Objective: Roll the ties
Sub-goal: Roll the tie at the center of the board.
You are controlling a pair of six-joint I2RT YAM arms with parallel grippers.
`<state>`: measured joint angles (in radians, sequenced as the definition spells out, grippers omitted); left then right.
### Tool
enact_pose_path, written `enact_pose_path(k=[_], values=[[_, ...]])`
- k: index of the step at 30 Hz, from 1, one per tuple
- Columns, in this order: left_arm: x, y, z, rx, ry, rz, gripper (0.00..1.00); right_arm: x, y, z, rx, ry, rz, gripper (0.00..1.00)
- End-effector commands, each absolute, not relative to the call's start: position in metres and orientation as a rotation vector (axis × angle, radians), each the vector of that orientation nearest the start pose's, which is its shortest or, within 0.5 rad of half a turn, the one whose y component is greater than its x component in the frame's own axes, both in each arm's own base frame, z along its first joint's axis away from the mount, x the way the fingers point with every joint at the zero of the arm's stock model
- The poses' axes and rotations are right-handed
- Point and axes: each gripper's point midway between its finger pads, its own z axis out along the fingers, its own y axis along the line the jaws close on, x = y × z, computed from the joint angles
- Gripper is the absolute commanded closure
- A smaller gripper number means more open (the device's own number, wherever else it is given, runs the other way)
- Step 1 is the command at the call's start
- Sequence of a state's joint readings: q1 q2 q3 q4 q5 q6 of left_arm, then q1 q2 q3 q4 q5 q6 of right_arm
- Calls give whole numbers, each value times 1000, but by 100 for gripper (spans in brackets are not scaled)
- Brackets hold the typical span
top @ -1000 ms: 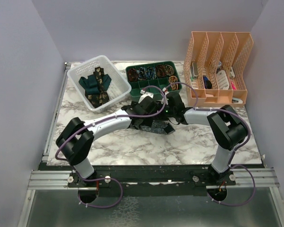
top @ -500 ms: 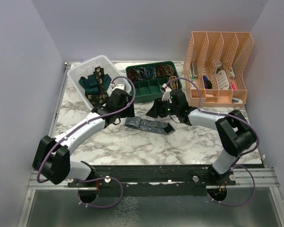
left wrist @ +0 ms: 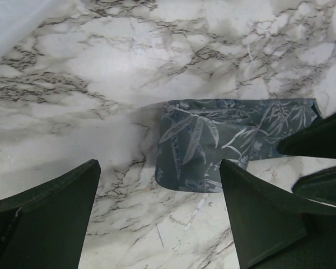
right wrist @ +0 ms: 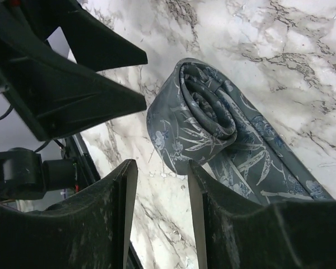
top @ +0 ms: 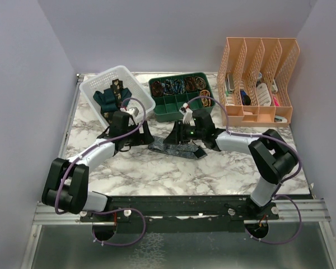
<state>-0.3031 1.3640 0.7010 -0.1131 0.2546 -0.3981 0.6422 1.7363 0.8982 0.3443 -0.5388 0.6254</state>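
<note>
So the blue-grey tie (right wrist: 204,112) is lying on the marble worktop (left wrist: 73,67), and it's only part rolled. One end is wound into a loose coil and the rest trails off flat.

The coil sits just ahead of the right fingers (right wrist: 101,224), right off their tips. They're parted with only bare marble in the gap, so they're released and not gripping anything. The left fingers (left wrist: 263,218) face the same coiled end from the other side, spread wide and empty, with the edge of the fabric just beyond their tips.

What changed: a second ago both sets of fingers were bunched right over the tie. Then the left arm swung off toward the white basket (top: 95,84) and the right one backed away. Now both have closed in on it again, left low at the coil end, right over the middle. The tie itself hasn't budged.

My read is this is a re-grip mid-roll. Nothing is pinning the coil, so it could slacken before the flat tail gets wound up. The other two ties (top: 113,100) are well behind the left fingers in the basket, not yet rolled.
</note>
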Motion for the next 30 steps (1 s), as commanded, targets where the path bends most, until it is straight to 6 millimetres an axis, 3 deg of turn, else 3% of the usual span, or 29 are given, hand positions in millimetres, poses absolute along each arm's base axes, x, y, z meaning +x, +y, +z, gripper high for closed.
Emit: enact_pose_path(k=[1,19,30], values=[[310,-184,87,149,2312,-831,12,286,364,98,-404,2266,1337,54],[311,-180,63,109,2324,-826,11,294,353,46,-390,2457,1140,54],[308,-188,54,132,2288,-903,12,298,340,27,-365,2508,1018,54]])
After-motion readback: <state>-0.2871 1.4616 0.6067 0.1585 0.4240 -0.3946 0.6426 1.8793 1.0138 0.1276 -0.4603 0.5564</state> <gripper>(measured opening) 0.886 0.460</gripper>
